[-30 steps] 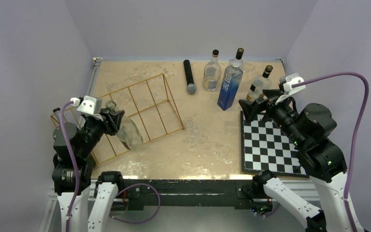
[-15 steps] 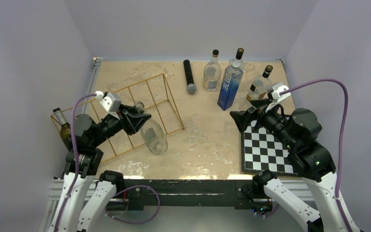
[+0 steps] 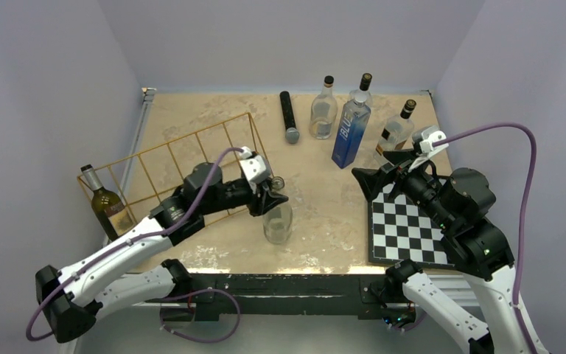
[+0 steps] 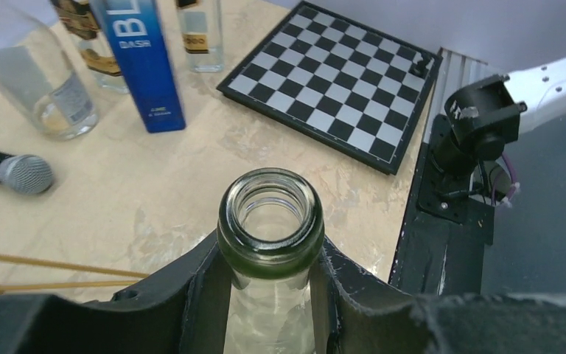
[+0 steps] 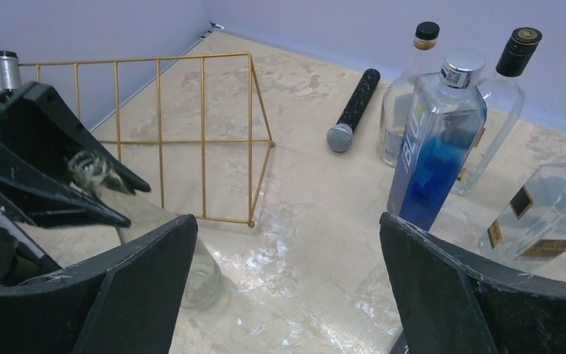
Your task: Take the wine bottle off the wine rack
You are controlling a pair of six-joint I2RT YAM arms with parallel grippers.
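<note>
My left gripper (image 3: pixel 271 193) is shut on the neck of a clear, empty wine bottle (image 3: pixel 278 220). It holds the bottle upright just off the right front corner of the gold wire wine rack (image 3: pixel 191 158), outside the frame. The bottle's base is at or just above the table; I cannot tell which. In the left wrist view its open mouth (image 4: pixel 270 214) sits between my fingers (image 4: pixel 191 295). The right wrist view shows the bottle (image 5: pixel 199 280) and the rack (image 5: pixel 184 133). My right gripper (image 3: pixel 374 175) is open and empty over the chessboard's far left corner.
A green wine bottle (image 3: pixel 107 205) leans at the rack's left end. A microphone (image 3: pixel 289 116), two clear bottles (image 3: pixel 323 109), a blue bottle (image 3: pixel 351 133) and a square bottle (image 3: pixel 396 131) stand at the back. The chessboard (image 3: pixel 413 221) lies front right.
My left arm has swung right, carrying the clear bottle out of the rack and turning it upright over the table. The right arm has barely moved.
</note>
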